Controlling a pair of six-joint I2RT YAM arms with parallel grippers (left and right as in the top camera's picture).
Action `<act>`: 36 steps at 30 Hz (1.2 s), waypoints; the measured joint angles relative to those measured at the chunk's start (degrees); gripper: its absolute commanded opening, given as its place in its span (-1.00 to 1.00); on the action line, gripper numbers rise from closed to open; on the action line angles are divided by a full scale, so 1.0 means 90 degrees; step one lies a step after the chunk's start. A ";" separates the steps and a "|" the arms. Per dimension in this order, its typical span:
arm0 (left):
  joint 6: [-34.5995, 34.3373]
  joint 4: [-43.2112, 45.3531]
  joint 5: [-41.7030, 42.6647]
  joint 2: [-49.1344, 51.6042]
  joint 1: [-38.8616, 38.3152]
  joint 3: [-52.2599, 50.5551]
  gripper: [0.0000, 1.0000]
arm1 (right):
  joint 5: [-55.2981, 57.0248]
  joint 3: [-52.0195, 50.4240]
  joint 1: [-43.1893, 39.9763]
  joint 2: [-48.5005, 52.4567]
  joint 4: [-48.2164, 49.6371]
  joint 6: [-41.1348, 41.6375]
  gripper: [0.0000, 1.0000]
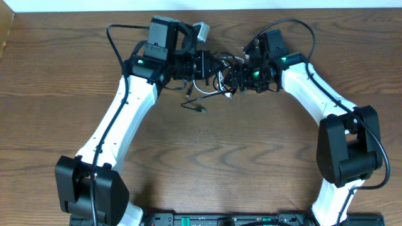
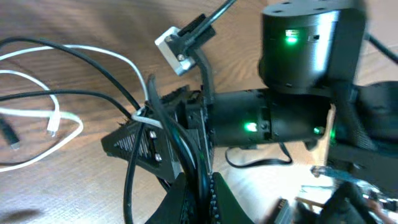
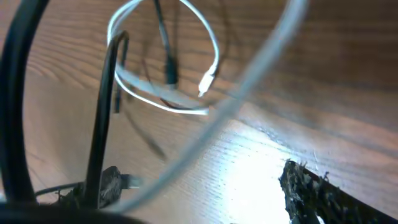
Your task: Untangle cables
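The black cable (image 1: 196, 107) and the white cable (image 1: 205, 90) hang tangled above the table between both arms. In the left wrist view my left gripper (image 2: 202, 190) is shut on a strand of the black cable (image 2: 198, 165). White cable (image 2: 62, 118) loops hang above the wood to its left. My right gripper (image 1: 231, 76) faces the left gripper (image 1: 212, 64) closely. In the right wrist view my right gripper (image 3: 199, 193) is open, and a blurred strand of white cable (image 3: 214, 121) crosses the gap between its fingers. Beyond it are a white loop (image 3: 186, 18), its plug end (image 3: 208, 78) and a black plug (image 3: 169, 71).
Over the wooden table (image 1: 207, 163) are only the cables and the two arms. The right arm's wrist (image 2: 280, 121), with green lights, fills the left wrist view. A strand of the black cable runs down the left edge of the right wrist view.
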 measured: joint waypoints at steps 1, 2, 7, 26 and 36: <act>-0.0007 0.0002 0.0085 0.0012 0.0056 -0.0012 -0.85 | -0.0012 0.0012 -0.0022 0.0022 -0.0049 0.0022 0.58; -0.0015 0.0005 0.0216 0.0034 0.0134 -0.0039 -0.85 | -0.0034 0.0041 -0.0058 0.0056 -0.0121 0.0041 0.61; -0.0015 0.0049 0.0760 0.0087 0.0466 -0.0090 -0.85 | -0.0146 0.0107 -0.0355 0.0267 -0.0379 0.0046 0.65; -0.0012 0.0168 0.1707 -0.0039 0.0920 -0.0015 -0.85 | -0.0204 0.0134 -0.1013 0.0845 -0.0731 -0.0857 0.61; -0.0345 -0.1098 -0.1180 -0.0039 0.0364 -0.0005 -0.85 | -0.0313 -0.0061 -0.0682 -0.0345 -0.0937 -0.1795 0.43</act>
